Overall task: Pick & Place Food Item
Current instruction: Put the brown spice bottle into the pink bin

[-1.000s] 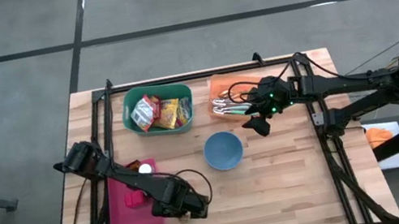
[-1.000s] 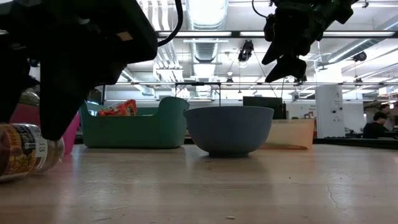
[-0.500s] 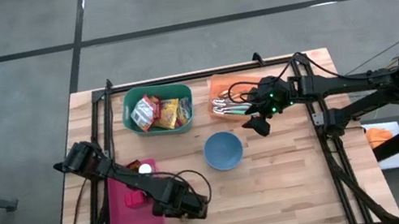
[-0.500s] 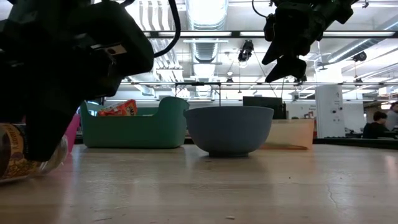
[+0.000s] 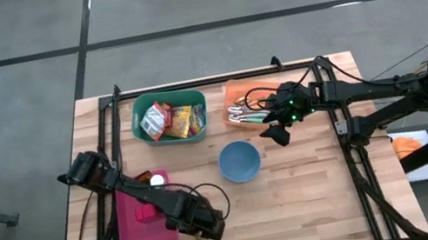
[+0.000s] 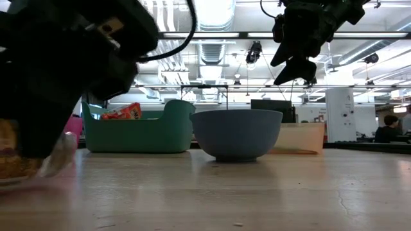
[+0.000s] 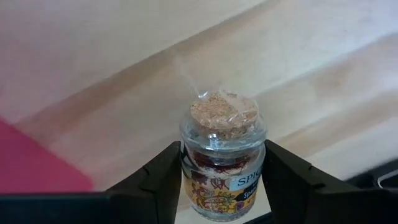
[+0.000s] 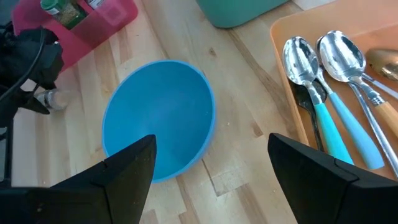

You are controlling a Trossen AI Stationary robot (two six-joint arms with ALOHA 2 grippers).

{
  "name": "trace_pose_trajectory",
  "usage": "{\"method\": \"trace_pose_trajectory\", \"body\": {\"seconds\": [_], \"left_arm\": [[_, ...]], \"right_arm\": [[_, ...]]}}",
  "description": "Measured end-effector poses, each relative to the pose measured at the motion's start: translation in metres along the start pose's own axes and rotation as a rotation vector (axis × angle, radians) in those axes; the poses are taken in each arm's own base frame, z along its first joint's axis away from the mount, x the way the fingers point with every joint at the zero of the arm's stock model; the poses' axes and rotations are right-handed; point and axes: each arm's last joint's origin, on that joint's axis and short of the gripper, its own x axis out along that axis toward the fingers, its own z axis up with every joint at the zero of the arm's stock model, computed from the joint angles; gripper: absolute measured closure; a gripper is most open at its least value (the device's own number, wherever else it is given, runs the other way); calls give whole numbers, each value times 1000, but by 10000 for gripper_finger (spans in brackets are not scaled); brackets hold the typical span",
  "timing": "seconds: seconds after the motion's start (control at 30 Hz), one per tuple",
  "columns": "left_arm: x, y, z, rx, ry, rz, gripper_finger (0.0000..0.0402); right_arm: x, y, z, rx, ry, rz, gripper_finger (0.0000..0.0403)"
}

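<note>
The left claw (image 7: 221,186) is clenched on a cork-stoppered spice jar (image 7: 222,158) low over the wood surface (image 5: 316,199) beside the pink tray (image 5: 138,217), so picking looks done and placing remains; the right claw (image 5: 276,134) hangs released near the blue bowl (image 5: 239,161).

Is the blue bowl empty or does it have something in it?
Empty. The right wrist view looks into the bowl and shows only its bare blue inside; the high view shows the same.
</note>
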Motion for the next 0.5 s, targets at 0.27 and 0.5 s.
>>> {"method": "trace_pose_trajectory", "body": {"seconds": [0.27,0.5], "left_arm": [[-21,-10,0,201,-38,-78,222],[-37,-10,9,246,-52,-107,222]], "right_arm": [[-7,14,8,-111,5,132,96],[-20,35,22,-242,-57,189,96]]}}
